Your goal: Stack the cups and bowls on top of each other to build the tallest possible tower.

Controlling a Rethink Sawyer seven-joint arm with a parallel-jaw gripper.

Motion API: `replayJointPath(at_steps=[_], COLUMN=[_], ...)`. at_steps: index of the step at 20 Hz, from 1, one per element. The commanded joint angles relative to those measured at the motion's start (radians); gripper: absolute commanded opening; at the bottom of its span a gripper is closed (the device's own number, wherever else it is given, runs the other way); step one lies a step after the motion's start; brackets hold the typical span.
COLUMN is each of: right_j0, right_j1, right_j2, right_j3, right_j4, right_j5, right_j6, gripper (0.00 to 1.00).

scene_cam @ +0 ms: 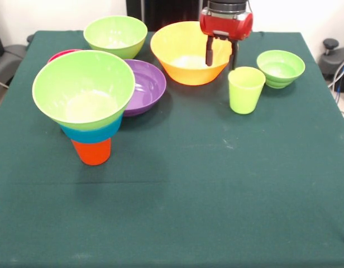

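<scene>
The tower stands at the left: an orange cup (91, 152) with a blue bowl (92, 133) and a wide lime green bowl (82, 89) stacked in it. The big yellow bowl (180, 56) rests on the table at the back centre. My gripper (221, 56) hangs over its right rim, open, one finger (209, 53) inside the bowl and the other outside. A lime green cup (245, 89) stands just right of the gripper. A purple bowl (147, 86), a lime green bowl (115, 34) and a small lime green bowl (280, 67) lie separately.
A magenta-red rim (61, 54) shows behind the tower, mostly hidden. The green tablecloth (205, 195) covers the table. Dark equipment sits off the table's right edge (335, 56).
</scene>
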Motion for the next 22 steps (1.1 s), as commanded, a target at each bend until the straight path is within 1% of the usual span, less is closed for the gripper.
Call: replayJointPath(at_steps=[1, 10, 15, 20, 22], right_j0=[-0.012, -0.023, -0.022, -0.029, -0.027], right_j1=[0.197, 0.247, 0.257, 0.300, 0.306], right_j2=[0.054, 0.030, 0.028, 0.033, 0.033], right_j3=[-0.029, -0.061, -0.060, -0.090, -0.099], right_j4=[0.008, -0.004, -0.005, -0.011, -0.011], right_j5=[-0.020, -0.044, -0.058, -0.083, -0.080], right_j6=[0.178, 0.150, 0.152, 0.149, 0.143], gripper=[1.00, 1.00, 1.00, 1.00, 1.00])
